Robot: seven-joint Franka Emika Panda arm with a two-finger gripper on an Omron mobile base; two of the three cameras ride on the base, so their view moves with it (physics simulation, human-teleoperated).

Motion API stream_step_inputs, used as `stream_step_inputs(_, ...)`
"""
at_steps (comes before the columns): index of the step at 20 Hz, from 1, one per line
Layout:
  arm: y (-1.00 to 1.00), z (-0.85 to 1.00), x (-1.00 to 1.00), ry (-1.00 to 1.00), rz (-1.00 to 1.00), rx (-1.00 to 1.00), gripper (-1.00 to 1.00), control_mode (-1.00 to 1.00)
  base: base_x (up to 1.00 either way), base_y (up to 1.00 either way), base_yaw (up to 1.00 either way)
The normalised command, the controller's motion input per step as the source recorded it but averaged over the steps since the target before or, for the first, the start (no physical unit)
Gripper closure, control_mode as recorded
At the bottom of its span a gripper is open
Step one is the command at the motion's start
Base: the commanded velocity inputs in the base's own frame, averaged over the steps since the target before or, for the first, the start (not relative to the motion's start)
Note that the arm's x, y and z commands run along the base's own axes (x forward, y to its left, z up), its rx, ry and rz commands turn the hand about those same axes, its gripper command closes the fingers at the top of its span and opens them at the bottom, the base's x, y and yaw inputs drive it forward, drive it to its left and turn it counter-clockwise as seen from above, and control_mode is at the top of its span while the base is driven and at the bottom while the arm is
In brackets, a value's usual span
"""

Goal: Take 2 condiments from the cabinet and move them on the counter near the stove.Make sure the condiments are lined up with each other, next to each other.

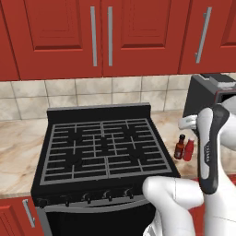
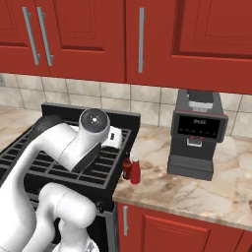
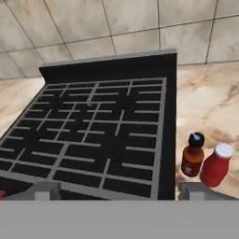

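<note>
Dark brown bottle (image 3: pixel 192 160) and red bottle (image 3: pixel 216 165) — upright, side by side — on the counter (image 3: pixel 211 100) beside the stove (image 3: pixel 98 130).

No lettering on either bottle can be read.

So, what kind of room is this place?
A kitchen, apparently: a black gas stove set in a marble-look counter, red wall cabinets above, and a coffee machine nearby.

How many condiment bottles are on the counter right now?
2. The dark brown bottle stands beside the stove on the counter; the red bottle stands right next to it, on the side away from the stove.
</note>
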Motion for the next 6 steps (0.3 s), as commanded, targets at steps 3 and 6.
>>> stream_step_inputs(3,0.07,0.2,-0.29,0.0,-0.34,0.0,-1.0,-1.0,0.0,0.0,0.0)
stream_step_inputs(6,0.21,0.06,-0.14,-0.02,-0.16,-0.01,-1.0,-1.0,0.0,0.0,0.0)
